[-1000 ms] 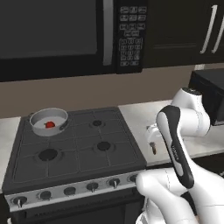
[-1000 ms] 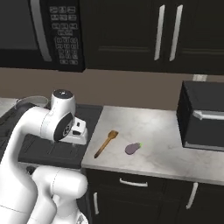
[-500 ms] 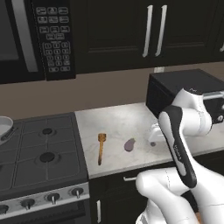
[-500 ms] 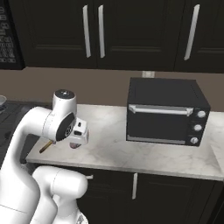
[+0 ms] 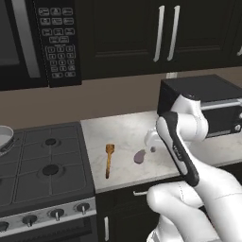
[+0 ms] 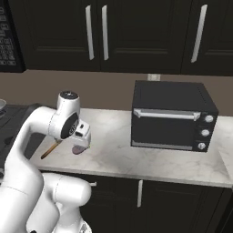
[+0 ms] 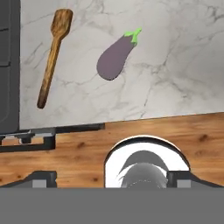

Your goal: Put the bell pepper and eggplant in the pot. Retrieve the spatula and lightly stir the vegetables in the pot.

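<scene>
A purple eggplant [image 7: 114, 59] with a green stem lies on the marble counter [image 5: 123, 134]. It also shows in the left base view [image 5: 140, 156] and, partly behind my hand, in the right base view [image 6: 79, 149]. The wooden spatula [image 7: 53, 57] lies to its left, near the stove [image 5: 109, 159]. My gripper [image 5: 152, 147] hangs well above the counter, not yet down at the eggplant, open and holding nothing. Its dark fingertips [image 7: 41, 178] stand wide apart. The pot's rim [image 5: 4, 137] shows at the far left of the stove. The bell pepper is out of view.
A black stove [image 5: 45, 165] adjoins the counter on the left. A black toaster oven [image 6: 170, 116] stands at the counter's right. A microwave [image 5: 52, 38] and dark cabinets [image 6: 104, 32] hang above. The wooden floor [image 7: 87, 148] shows below the counter's front edge.
The base has driven right, so the views slid from the stove to the counter. The eggplant, spatula and toaster oven came into full view. The gripper stayed open.
</scene>
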Controlling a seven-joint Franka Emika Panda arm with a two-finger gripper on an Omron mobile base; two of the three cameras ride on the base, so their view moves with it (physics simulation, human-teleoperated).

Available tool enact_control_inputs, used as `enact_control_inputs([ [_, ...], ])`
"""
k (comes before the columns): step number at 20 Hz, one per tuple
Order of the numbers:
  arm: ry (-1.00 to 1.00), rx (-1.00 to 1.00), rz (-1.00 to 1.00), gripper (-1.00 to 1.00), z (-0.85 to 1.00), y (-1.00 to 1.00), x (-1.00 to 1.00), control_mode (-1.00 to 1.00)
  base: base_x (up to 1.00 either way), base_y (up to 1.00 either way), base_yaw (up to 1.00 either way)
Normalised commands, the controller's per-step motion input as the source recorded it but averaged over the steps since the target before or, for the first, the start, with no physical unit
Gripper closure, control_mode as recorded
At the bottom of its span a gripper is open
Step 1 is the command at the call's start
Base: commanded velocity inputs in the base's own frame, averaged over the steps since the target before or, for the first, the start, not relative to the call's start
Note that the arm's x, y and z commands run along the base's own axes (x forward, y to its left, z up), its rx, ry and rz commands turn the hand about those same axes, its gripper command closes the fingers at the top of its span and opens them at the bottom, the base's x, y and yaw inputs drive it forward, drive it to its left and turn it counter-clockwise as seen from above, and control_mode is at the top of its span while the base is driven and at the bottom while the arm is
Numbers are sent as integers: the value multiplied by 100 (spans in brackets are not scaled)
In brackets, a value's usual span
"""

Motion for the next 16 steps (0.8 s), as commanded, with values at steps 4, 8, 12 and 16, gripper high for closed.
enact_control_inputs([
  [4,1,0,-32,-100,-50,60,87,-100,0,0,0],
  [8,-10,-3,-22,-100,-41,37,62,-100,0,0,0],
  [12,0,-9,-20,-100,-26,0,78,-100,0,0,0],
  [16,7,-9,-9,-100,-32,0,58,-100,0,0,0],
])
